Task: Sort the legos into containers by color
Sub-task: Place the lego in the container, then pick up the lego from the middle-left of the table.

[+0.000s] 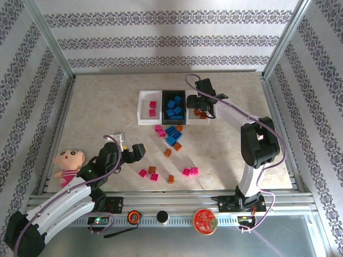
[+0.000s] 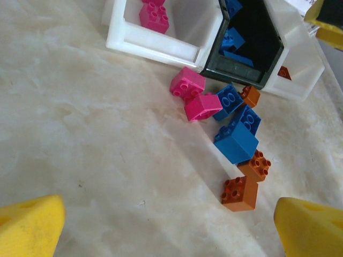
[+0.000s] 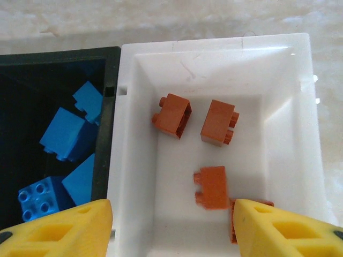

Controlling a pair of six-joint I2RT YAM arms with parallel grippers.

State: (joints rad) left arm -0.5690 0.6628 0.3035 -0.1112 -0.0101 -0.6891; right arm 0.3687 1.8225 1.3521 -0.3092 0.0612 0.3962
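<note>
Legos [image 1: 172, 132], small studded plastic bricks in pink, blue and orange-brown, lie loose on the beige marbled tabletop [image 1: 96, 107] ahead of my left hand [image 2: 169, 214], which hangs released and empty. My right hand [image 3: 170, 217] is spread, gripping nothing. Orange-brown bricks [image 3: 211, 187] rest just beneath it in the white translucent plastic tray [image 3: 300, 107], where I judge that colour belongs.

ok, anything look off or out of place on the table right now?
Only the doll: it lies at the left edge of the table, nothing to do with the sorting. Trays look clean: pink in the left white tray, blue in the black tray, orange-brown in the right white tray. Loose legos lie unsorted.
</note>
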